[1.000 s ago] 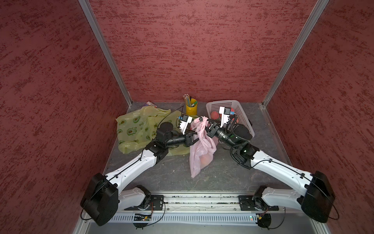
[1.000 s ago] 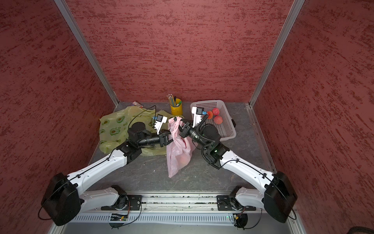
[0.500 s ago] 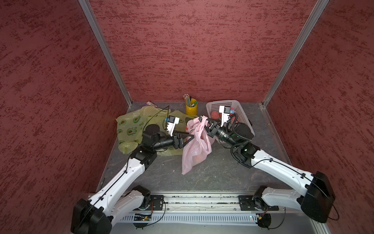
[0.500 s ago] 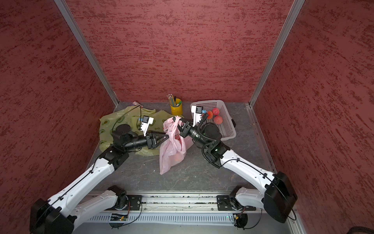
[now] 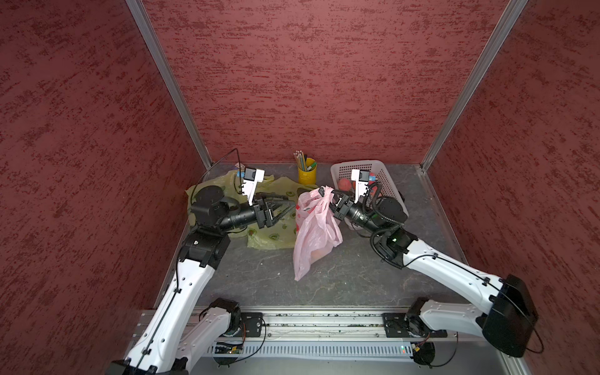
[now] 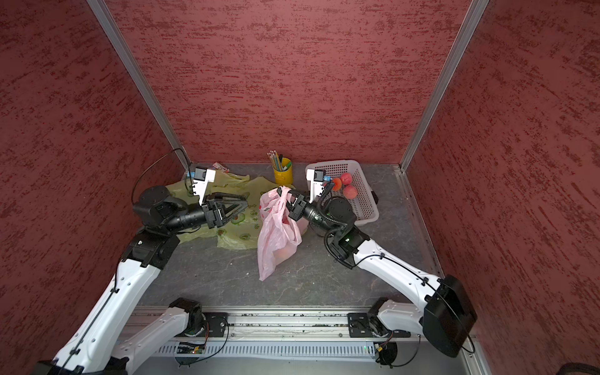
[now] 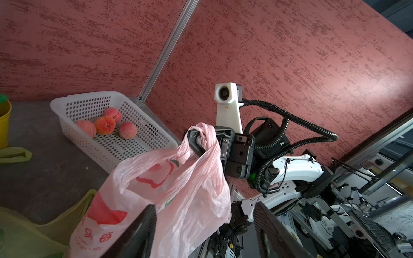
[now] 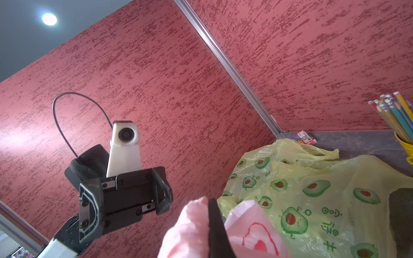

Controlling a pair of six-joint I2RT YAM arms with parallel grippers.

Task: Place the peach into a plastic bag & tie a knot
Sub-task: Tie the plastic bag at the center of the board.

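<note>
Soft even light, ceiling lamp (image 8: 49, 19) glare, wide-angle edge distortion.

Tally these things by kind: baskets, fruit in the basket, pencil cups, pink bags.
White basket: 1
Fruit in it: 4
Yellow pencil cup: 1
Pink bag: 1
Total: 7

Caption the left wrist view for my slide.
Right pincer grips the pink plastic bag by its twisted handles; four peaches sit in the white basket.
</note>
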